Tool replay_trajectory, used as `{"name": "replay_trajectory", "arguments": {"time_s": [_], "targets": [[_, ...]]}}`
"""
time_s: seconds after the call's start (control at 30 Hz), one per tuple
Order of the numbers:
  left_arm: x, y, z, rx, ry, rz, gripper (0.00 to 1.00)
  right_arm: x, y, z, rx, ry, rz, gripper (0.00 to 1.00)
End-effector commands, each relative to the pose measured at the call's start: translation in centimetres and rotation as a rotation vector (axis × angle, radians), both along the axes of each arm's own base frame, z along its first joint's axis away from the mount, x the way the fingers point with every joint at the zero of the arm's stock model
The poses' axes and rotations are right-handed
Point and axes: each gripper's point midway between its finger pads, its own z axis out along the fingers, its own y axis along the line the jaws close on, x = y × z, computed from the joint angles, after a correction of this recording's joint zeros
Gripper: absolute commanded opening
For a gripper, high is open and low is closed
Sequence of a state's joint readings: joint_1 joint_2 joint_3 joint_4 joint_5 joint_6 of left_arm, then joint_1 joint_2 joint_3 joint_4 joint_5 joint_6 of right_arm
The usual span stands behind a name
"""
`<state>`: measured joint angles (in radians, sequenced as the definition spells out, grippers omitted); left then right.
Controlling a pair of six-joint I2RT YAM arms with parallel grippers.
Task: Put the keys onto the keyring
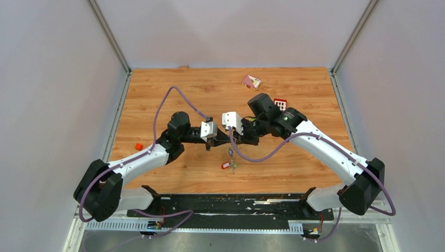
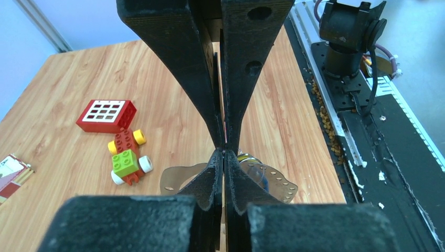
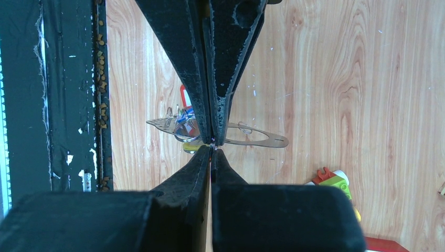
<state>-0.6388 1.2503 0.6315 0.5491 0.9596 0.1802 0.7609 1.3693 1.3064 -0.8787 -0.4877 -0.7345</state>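
My left gripper (image 1: 210, 143) and right gripper (image 1: 231, 140) meet tip to tip above the table's middle, both shut. In the left wrist view my gripper (image 2: 224, 157) pinches at the keyring (image 2: 278, 185), a flat grey loop with holes that spreads to both sides behind the fingers. The right gripper's fingers (image 2: 246, 79) come down onto the same spot. In the right wrist view my gripper (image 3: 212, 152) nips the keyring (image 3: 257, 140), seen nearly edge-on. The keys (image 3: 183, 126) cluster just left of it, with a yellow tag (image 3: 191, 146) and a red tag (image 3: 184, 97). The red tag (image 1: 226, 165) shows below the grippers.
A green-yellow-red toy car (image 2: 126, 155) and a red block with a white grid (image 2: 106, 114) lie beyond the grippers. A card (image 1: 251, 81) lies near the back edge. A small orange piece (image 1: 138, 146) sits at the left. The black base rail (image 1: 231, 202) runs along the near edge.
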Motion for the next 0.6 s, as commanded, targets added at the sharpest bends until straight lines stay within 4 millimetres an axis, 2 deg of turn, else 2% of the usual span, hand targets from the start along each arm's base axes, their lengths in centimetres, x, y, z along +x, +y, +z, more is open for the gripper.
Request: {"name": "replay_trajectory", "arguments": {"time_s": [0.0,0.17,0.37,0.57], "targets": [[-0.15,-0.51,1.16,-0.012,-0.018,-0.031,0.0,0.53,1.45,2.34,0.081,-0.046,0.013,0.0],[-0.31,-0.5,1.03,-0.007,-0.015,-0.039,0.0,0.53,1.4,2.44,0.082,-0.049,0.011,0.0],[-0.11,-0.51,1.01,-0.006,-0.01,-0.027,0.13,0.54,1.34,2.48,0.082,-0.054,0.01,0.0],[-0.09,-0.56,1.09,-0.008,-0.008,-0.027,0.17,0.48,1.38,2.47,0.083,-0.051,0.012,0.0]]}}
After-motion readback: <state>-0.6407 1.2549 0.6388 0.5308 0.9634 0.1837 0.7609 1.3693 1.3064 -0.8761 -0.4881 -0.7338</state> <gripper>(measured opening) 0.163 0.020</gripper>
